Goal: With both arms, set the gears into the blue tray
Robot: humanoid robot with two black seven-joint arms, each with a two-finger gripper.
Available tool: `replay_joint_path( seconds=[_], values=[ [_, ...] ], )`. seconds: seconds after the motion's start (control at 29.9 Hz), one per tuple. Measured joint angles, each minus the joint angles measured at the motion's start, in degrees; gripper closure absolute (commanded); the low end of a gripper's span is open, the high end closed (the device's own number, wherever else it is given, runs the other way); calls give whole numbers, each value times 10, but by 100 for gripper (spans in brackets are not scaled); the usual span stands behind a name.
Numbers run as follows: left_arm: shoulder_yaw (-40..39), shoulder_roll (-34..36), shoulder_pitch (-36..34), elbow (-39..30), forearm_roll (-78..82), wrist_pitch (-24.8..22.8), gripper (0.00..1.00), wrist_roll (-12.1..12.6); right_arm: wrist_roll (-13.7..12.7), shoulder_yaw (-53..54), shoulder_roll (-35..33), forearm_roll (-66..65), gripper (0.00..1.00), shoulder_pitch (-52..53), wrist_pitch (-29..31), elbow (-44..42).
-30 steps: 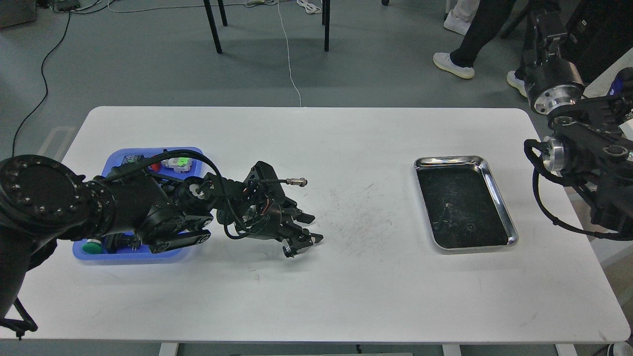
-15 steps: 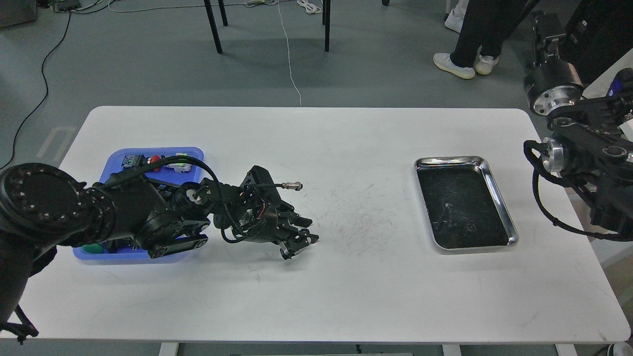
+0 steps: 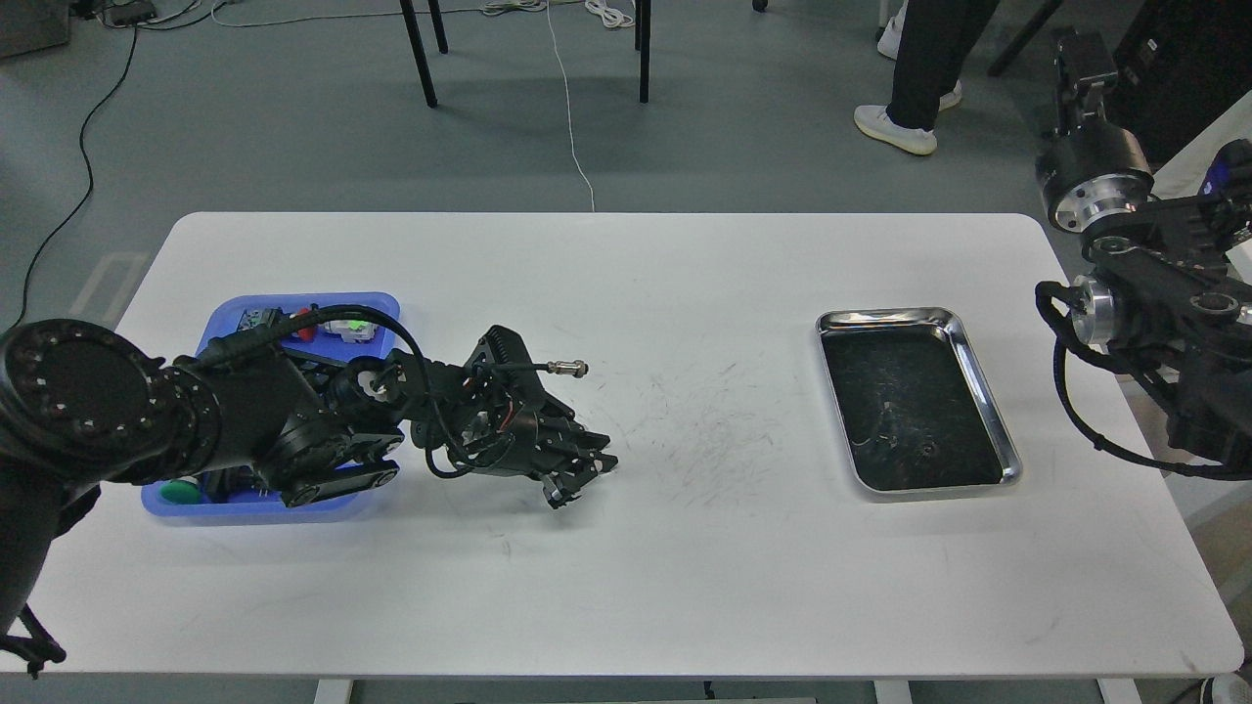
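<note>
The blue tray (image 3: 220,510) sits at the table's left, largely covered by my left arm, with coloured push-button switches inside. My left gripper (image 3: 584,467) hangs low over the bare table just right of the tray. Its dark fingers lie close together and I cannot make out anything between them. In the steel tray (image 3: 983,391) at the right, only faint marks show on the dark bottom. My right arm is folded at the right edge, clear of the table. Its gripper (image 3: 1076,59) points roughly level towards the far side, dark and indistinct.
A metal-tipped cable plug (image 3: 567,369) sticks out above the left wrist. Scuff marks cover the table's middle (image 3: 714,440). Beyond the far edge are chair legs, floor cables and a person's legs (image 3: 910,88).
My left gripper has drawn back leftwards towards the blue tray and its fingers have come closer together. The right arm has barely moved. The person behind has stepped.
</note>
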Motion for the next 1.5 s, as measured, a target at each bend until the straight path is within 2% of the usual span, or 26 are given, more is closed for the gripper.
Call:
replay_joint_path(
  seconds=[0.2,0.4,0.74,1.0,1.2,1.34,1.5],
  values=[
    [4,20,-8,-2,1,-6,93,0,0,2,1,0,12,-4,-1,0],
    [-3,72,-42,-5,1,-6,93,1,1,3,3,0,12,-6,-1,0],
    [-65,239,-59,4,-15,-6,93,0,2,4,7,0,12,-7,-6,2],
    [-73,358,1,5,-14,3,93,0,1,4,10,0,12,-4,-10,7],
    [-124,365,72,5,-16,16,93,0,-1,3,9,0,12,-4,-11,9],
    [-142,354,88,9,-13,16,93,0,-1,1,8,0,12,-4,-11,10],
    [-144,331,108,57,-13,15,93,0,-1,1,8,0,12,-4,-14,11]
  ],
)
